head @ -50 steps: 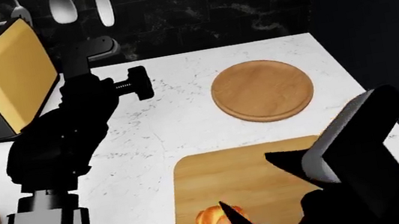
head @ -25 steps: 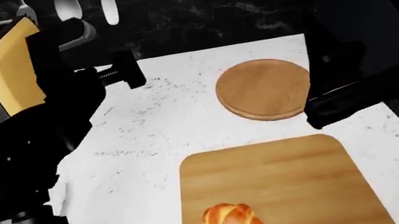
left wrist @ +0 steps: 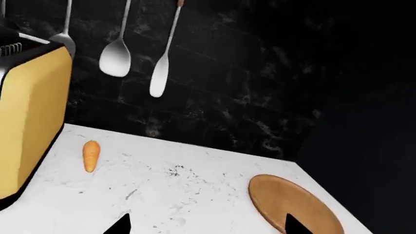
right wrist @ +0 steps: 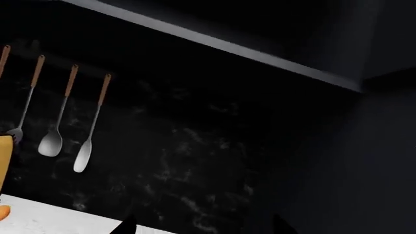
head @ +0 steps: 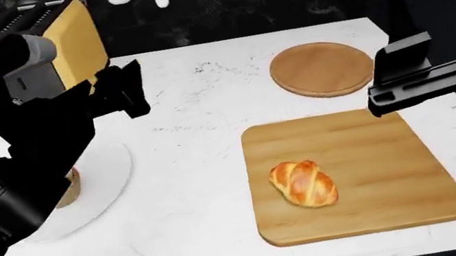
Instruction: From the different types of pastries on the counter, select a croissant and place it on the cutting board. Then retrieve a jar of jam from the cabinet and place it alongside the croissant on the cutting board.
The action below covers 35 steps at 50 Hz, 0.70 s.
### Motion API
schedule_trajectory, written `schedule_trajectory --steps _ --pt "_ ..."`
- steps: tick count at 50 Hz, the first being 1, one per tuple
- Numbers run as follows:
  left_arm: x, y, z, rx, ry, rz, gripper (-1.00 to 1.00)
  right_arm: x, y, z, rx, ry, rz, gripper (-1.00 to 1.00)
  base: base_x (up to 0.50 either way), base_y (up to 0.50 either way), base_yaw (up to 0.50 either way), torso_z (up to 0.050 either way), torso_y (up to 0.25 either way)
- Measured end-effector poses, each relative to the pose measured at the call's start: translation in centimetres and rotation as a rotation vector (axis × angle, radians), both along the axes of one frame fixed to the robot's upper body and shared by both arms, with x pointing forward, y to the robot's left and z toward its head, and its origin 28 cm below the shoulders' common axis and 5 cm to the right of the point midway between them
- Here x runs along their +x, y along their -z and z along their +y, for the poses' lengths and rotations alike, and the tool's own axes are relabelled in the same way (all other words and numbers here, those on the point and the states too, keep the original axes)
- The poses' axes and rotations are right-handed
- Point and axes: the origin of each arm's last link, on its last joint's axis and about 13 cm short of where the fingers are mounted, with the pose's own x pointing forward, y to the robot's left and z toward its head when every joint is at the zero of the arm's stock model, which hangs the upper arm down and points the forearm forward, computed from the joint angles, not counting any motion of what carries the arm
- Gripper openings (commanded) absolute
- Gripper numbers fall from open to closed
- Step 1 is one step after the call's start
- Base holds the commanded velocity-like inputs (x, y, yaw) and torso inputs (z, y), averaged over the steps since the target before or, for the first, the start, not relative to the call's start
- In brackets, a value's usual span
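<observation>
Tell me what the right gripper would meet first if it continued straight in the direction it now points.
Probably the dark marbled back wall, right of the hanging spoons. The way to it looks free, though depth is unclear.

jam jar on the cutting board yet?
No. In the head view the cutting board holds only the croissant; no jar appears on it or elsewhere on the counter.

The croissant is glossy golden-orange with paler ridges, on a light wooden board; the round plate is a darker brown wood. The counter is white with faint grey veins, the wall black marble with pale flecks. The toaster is yellow-sided with silver trim, the carrot orange, and the spoons silver.
</observation>
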Motion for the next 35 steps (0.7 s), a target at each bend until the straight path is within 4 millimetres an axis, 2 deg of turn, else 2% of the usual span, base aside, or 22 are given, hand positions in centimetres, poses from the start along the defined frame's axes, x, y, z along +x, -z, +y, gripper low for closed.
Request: schedule_trajectory --steps 14,35 --pt "-1.3 0.1 0.1 -0.004 0.027 -0.011 1.00 0.0 0.5 -0.3 -0.059 0.044 0.005 1.00 -0.06 0.50 0.00 0.000 0.000" --pt "-1.7 0.3 0.3 -0.011 0.039 -0.013 1.00 0.0 1.0 -0.2 -0.091 0.037 0.004 1.00 -0.01 0.50 0.00 0.000 0.000"
